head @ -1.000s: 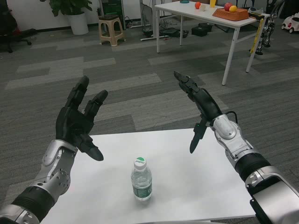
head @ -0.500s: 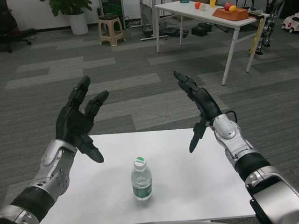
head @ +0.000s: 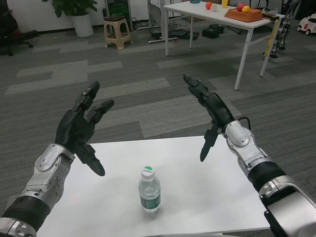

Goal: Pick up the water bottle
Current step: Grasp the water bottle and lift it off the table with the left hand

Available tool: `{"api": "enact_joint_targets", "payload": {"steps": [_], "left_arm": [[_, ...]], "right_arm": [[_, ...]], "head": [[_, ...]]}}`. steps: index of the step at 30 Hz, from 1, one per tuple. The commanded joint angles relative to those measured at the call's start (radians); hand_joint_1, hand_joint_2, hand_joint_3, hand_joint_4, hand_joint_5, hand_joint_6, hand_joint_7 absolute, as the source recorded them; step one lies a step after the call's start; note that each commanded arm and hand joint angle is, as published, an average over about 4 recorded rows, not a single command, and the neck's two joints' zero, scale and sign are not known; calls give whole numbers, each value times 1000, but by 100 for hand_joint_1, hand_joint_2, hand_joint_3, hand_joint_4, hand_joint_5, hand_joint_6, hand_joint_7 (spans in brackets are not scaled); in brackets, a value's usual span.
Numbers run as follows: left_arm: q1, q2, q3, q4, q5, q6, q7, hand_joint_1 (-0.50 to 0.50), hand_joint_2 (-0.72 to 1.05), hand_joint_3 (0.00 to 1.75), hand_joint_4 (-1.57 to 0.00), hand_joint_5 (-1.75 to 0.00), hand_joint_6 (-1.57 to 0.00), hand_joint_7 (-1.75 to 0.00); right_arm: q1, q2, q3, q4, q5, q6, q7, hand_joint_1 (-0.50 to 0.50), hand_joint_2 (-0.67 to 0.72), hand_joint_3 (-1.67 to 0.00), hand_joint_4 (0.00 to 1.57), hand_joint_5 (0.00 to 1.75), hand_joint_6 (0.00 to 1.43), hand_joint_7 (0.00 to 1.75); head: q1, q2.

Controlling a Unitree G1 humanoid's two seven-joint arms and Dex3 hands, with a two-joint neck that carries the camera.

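Head view: water bottle (head: 149, 191) stands upright on the table (head: 197, 197), below and between the two hands, well apart from both; left hand (head: 79, 127) and right hand (head: 210, 111) hover with fingers spread, grasping nothing. Risk, as I judge it: the bottle is light and narrow, so a one-sided finger nudge on approach tips or rolls it.

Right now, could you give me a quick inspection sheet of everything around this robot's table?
Surface: white table, bare apart from one bottle.
Job's things: water bottle, upright near the front edge, cap on, green label, untouched.
Clutter: nothing seen on this table.
Hands: left hand and right hand raised on either side of the bottle, fingers spread, holding nothing.
Cables: thin black cable at the right wrist.
Surroundings: grey carpet, second table with a fruit tray, stool, potted plant.
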Motion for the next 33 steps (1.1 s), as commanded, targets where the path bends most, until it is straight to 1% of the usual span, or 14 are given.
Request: {"api": "enact_joint_targets", "payload": {"steps": [1,6,8,10,12,15,17,20,22,25,29,33], "left_arm": [[4,17,25,-11,87,67,-11,-50,-46,9,0,-72,0,-7],[-25,9,26,8,187,135,-38,-50,-46,9,0,-72,0,-7],[-51,-1,9,54,205,143,-49,-50,-46,9,0,-72,0,-3],[-73,-7,-12,100,207,144,-57,-50,-46,9,0,-77,0,-3],[-103,-11,-45,157,210,144,-61,-50,-46,9,0,-82,0,-7],[-157,-22,-107,263,211,142,-66,-50,-46,9,0,-82,0,-7],[-190,-34,-139,334,208,139,-68,-50,-46,9,0,-82,0,-7],[-253,-64,-197,465,195,126,-66,-50,-46,9,0,-82,0,-7],[-290,-86,-246,531,191,121,-56,-50,-46,9,0,-82,0,-7],[-325,-108,-311,584,189,123,-27,-50,-46,9,0,-82,0,-7],[-345,-132,-361,630,188,129,2,-50,-46,9,0,-82,0,-5],[-360,-162,-447,658,186,160,55,-50,-46,9,0,-82,0,-5]], "right_arm": [[1,-2,-10,-5,5,-4,-2,-46,65,0,0,0,0,0],[1,-2,-9,0,5,-4,-3,-46,63,0,0,0,0,0],[1,-2,-9,0,5,-4,-2,-46,61,0,0,0,0,0],[1,-2,-9,0,5,-4,-1,-46,61,0,0,0,0,0],[1,-2,-9,3,5,-4,-2,-46,60,0,0,0,0,0],[1,-1,-9,9,5,-4,-1,-46,61,0,0,0,0,0],[1,0,-8,14,5,-4,-2,-46,61,0,0,0,0,0],[1,1,-3,23,5,-4,-4,-46,63,0,0,0,0,0],[0,3,0,27,5,-4,-4,-46,65,0,0,0,0,0],[-2,4,4,30,5,-4,-5,-46,66,0,0,0,0,0],[-3,6,8,29,5,-4,-6,-46,66,0,0,0,0,0],[-2,5,15,24,5,-4,-7,-46,66,0,0,0,0,0]], "head": [[3,-2],[1,-3],[1,-3],[1,-4],[3,-6],[6,-9],[8,-11],[10,-14],[15,-13],[17,-12],[11,-18],[13,-20]]}}
